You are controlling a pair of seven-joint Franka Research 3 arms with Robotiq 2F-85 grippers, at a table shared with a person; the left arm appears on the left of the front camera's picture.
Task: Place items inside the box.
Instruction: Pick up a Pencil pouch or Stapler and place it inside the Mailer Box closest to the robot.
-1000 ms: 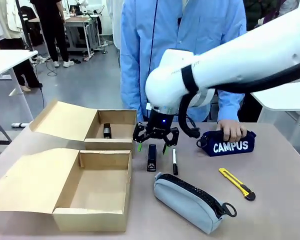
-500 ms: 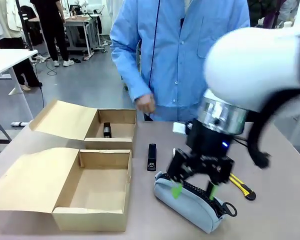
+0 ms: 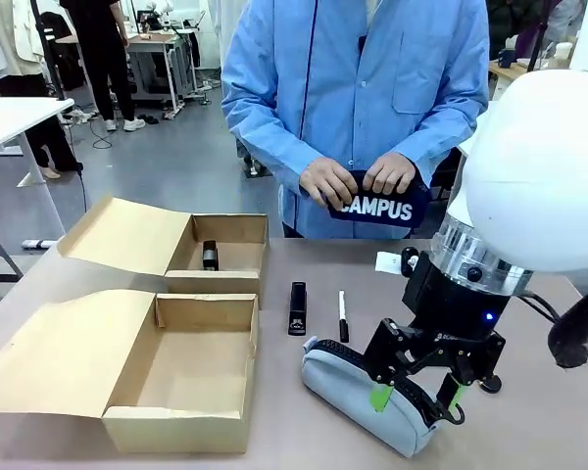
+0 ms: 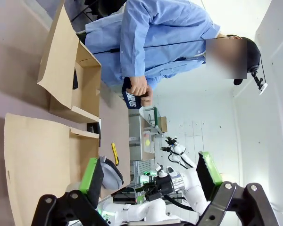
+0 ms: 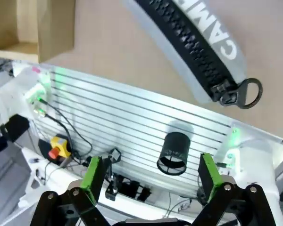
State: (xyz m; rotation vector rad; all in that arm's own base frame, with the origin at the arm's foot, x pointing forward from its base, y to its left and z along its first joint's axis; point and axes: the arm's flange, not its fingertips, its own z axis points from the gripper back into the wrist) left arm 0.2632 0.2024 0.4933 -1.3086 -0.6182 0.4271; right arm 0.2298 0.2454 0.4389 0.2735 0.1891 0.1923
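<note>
here we saw the right gripper (image 3: pixel 415 396) with its jaws spread wide and empty, hung above the ring-pull end of the grey zip pouch (image 3: pixel 341 384), which lay on the table (image 3: pixel 559 431) just right of the near box (image 3: pixel 181 426). the left gripper (image 4: pixel 149 172) was parted too, holding nothing. the person's hands (image 3: pixel 325 182) held the navy pouch (image 3: pixel 384 209) up beyond the far edge. a black stapler (image 3: pixel 297 308) and the marker pen (image 3: pixel 342 316) lay side by side just beyond the grey pouch; another stapler (image 3: pixel 210 256) sat inside the far box (image 3: pixel 237 229).
</note>
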